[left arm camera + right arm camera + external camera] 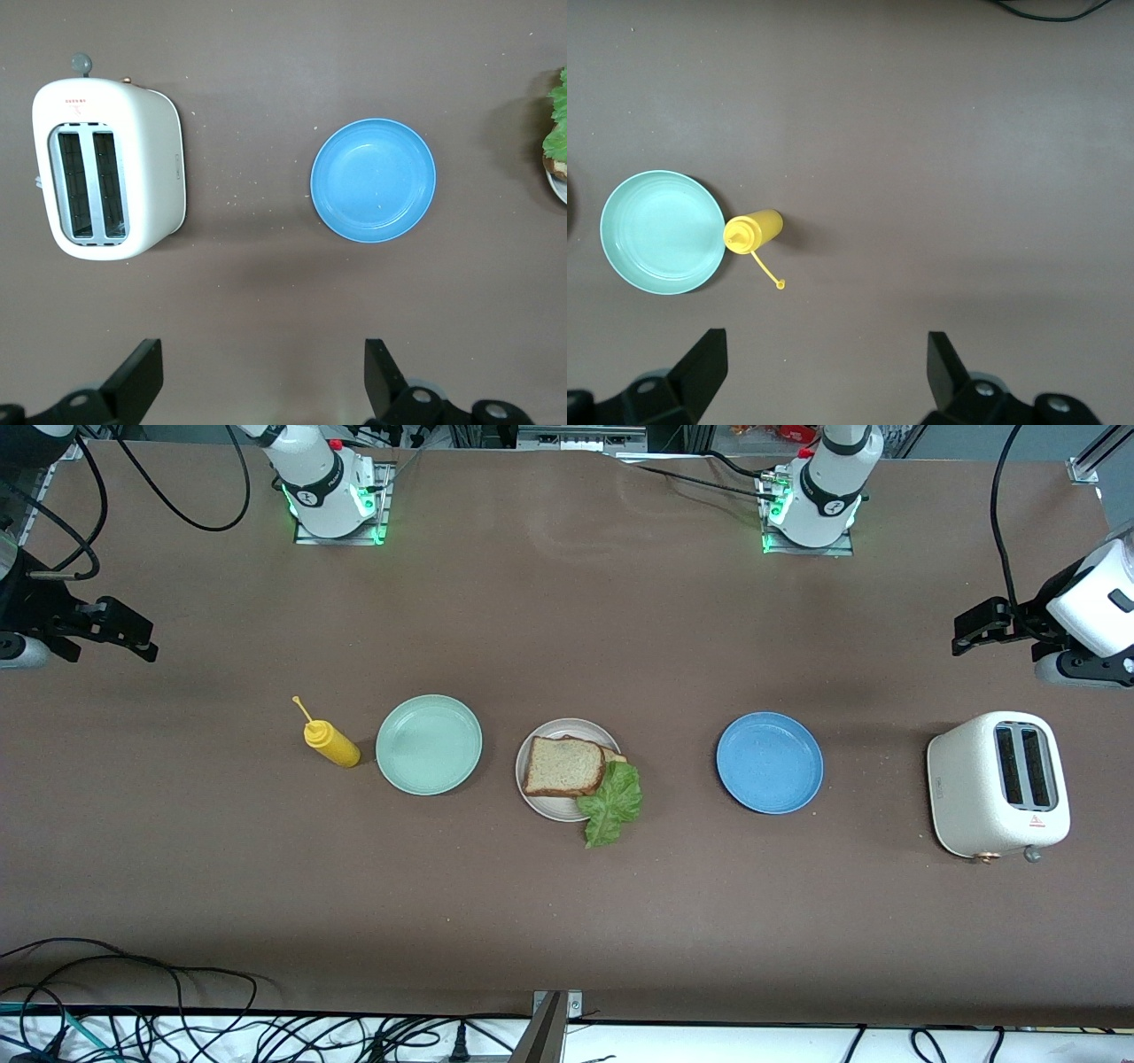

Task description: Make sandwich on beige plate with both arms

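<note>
Brown-bread sandwich (567, 769) on beige plate (540, 802), between both raised tools.

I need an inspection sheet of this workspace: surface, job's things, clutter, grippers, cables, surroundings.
Surface: brown table, some crumbs.
Job's things: sandwich on beige plate; lettuce hangs over its rim.
Clutter: mint-green plate, mustard bottle, blue plate, toaster.
Grippers: left gripper open, over the table's left-arm end; right gripper open, over the right-arm end; both wait.
Cables: black cables at the table's near edge.
Surroundings: two more white robot arms at the table's far edge, equipment beyond.
</note>
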`<action>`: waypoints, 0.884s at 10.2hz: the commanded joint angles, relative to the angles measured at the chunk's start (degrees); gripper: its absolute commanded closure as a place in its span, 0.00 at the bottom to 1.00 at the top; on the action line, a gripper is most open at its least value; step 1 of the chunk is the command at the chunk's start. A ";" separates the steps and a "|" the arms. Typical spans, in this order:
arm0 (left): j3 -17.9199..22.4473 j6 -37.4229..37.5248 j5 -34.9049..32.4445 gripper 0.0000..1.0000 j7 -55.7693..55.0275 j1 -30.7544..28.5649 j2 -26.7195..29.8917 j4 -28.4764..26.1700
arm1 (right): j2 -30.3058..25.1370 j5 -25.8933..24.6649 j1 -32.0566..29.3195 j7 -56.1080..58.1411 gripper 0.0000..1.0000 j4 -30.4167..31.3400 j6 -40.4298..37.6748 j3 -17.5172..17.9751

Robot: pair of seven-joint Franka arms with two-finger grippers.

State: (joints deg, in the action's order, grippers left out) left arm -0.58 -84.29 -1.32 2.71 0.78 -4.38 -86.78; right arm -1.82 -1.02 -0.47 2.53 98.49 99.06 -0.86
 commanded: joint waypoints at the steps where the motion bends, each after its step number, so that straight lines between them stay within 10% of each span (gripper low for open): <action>1: -0.74 0.09 -1.58 0.00 -0.34 -0.52 -0.27 0.39 | 0.24 0.67 -0.32 0.55 0.00 -0.93 -0.88 -0.02; 9: -0.65 0.09 -1.67 0.00 -0.16 -0.52 -0.45 0.39 | 0.32 0.75 -0.23 0.46 0.00 -0.93 -1.59 0.07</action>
